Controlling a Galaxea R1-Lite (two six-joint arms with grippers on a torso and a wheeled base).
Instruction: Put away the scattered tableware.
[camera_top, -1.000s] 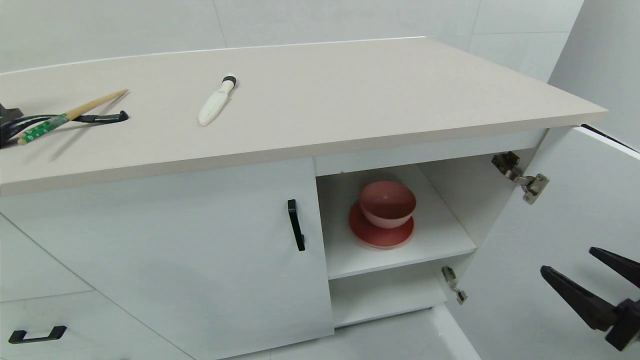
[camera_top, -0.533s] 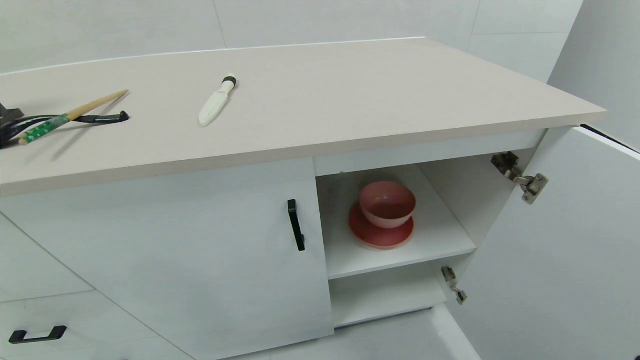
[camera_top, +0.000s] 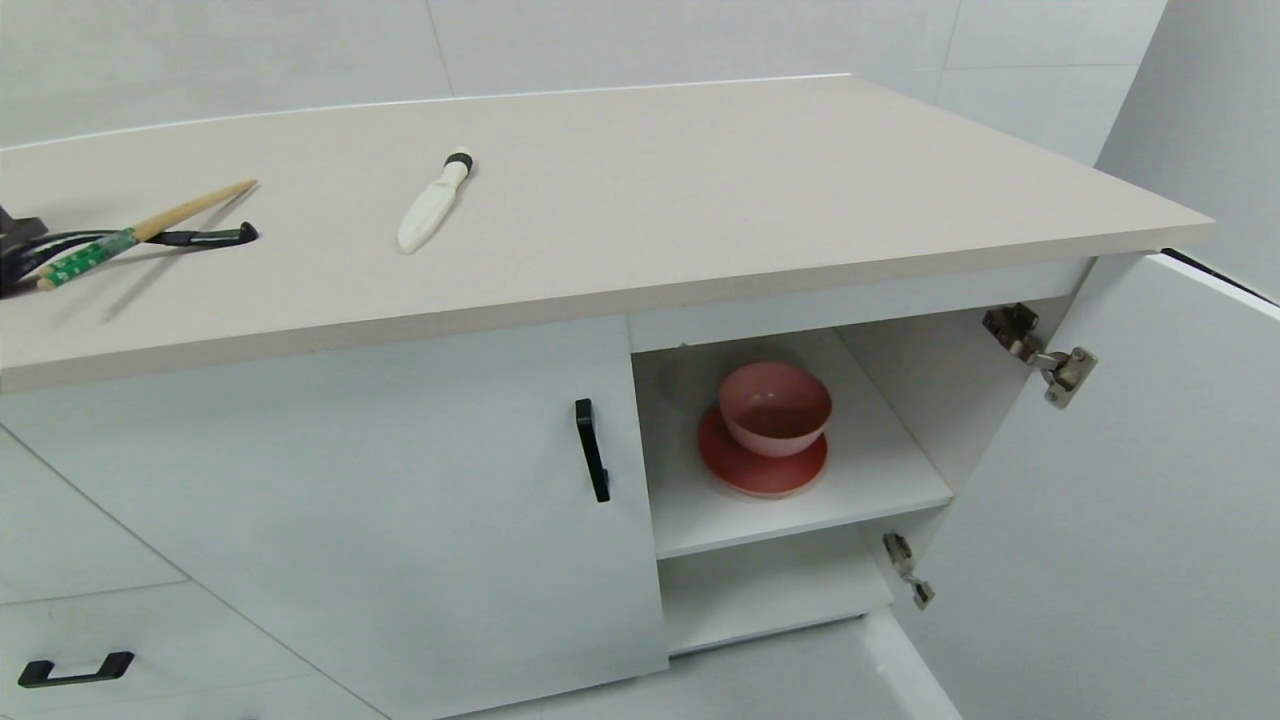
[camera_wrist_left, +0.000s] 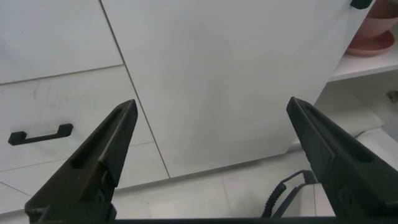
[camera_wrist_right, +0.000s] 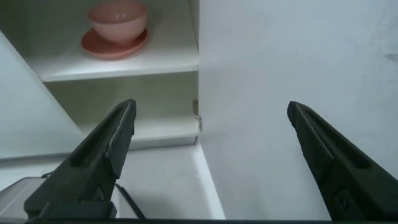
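Observation:
A pink bowl sits on a red plate on the upper shelf of the open cabinet; the bowl and plate also show in the right wrist view. On the countertop lie a white knife with a black collar and, at the far left, a wooden stick with a green band over a black utensil. My left gripper is open and empty, low before the closed door. My right gripper is open and empty, facing the open compartment and its door.
The right cabinet door stands swung wide open, with hinges showing. The left door is closed, its black handle beside the opening. A drawer with a black handle lies lower left. The lower shelf holds nothing.
My right gripper, seen at the lower right edge of the head view a second ago, has dropped out of that view. The tableware has not moved.

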